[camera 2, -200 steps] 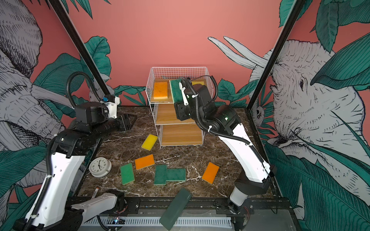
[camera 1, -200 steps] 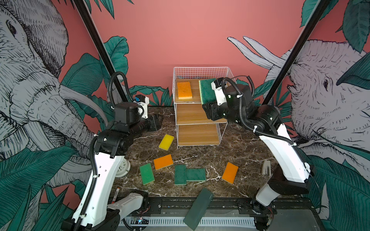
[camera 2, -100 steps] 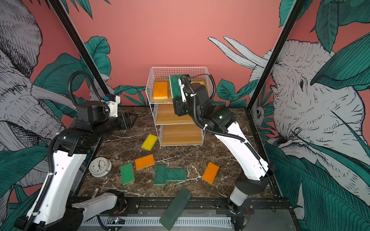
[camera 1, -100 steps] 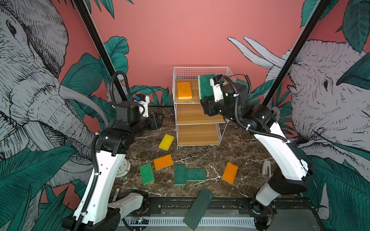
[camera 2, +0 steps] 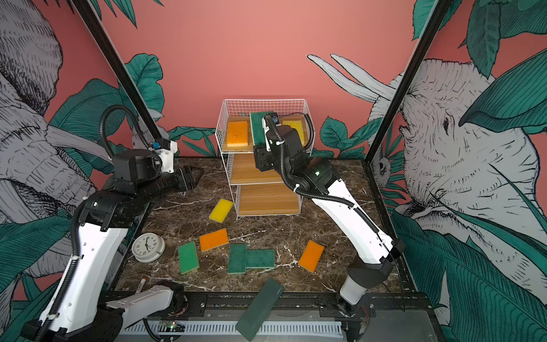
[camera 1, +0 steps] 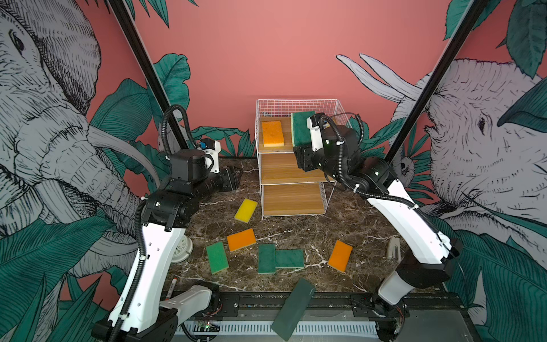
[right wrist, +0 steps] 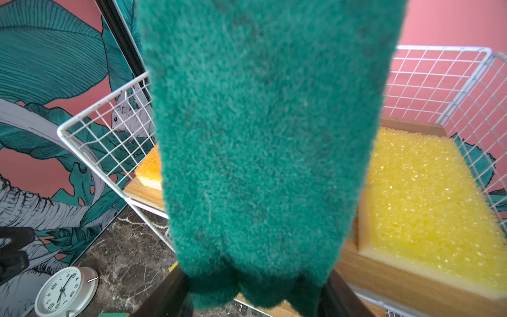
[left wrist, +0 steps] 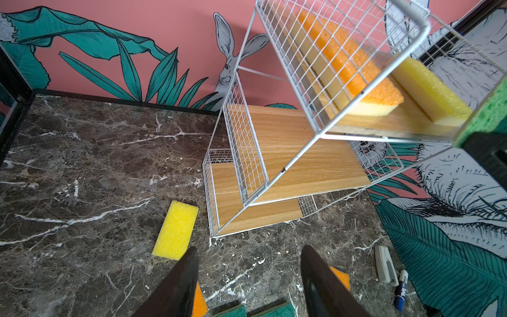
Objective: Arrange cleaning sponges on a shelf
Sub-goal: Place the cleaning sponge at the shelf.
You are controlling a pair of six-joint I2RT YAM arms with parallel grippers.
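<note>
The shelf (camera 1: pixel 296 101) is a white wire rack with three stepped wood boards at the back of the table. An orange sponge (camera 1: pixel 272 133) and a yellow sponge (camera 2: pixel 293 127) lie on its top board. My right gripper (right wrist: pixel 255 291) is shut on a dark green sponge (camera 1: pixel 300 127), held tilted over the top board between those two. My left gripper (left wrist: pixel 248 255) hangs open and empty above the table, left of the shelf. Loose on the table lie a yellow sponge (camera 1: pixel 246 210), two orange sponges (camera 1: pixel 241 239) (camera 1: pixel 340 255) and three green sponges (camera 1: pixel 217 257) (camera 1: pixel 266 258) (camera 1: pixel 289 258).
A long dark green slab (camera 1: pixel 293 312) leans on the front rail. A white clock (camera 2: pixel 148 247) sits at the table's left edge, with a marker (camera 1: pixel 171 288) near the front left. A stapler (camera 1: pixel 393 251) lies at the right by the right arm.
My right gripper has carried the green sponge up and a little left, further over the top board. The left arm has edged slightly toward the shelf.
</note>
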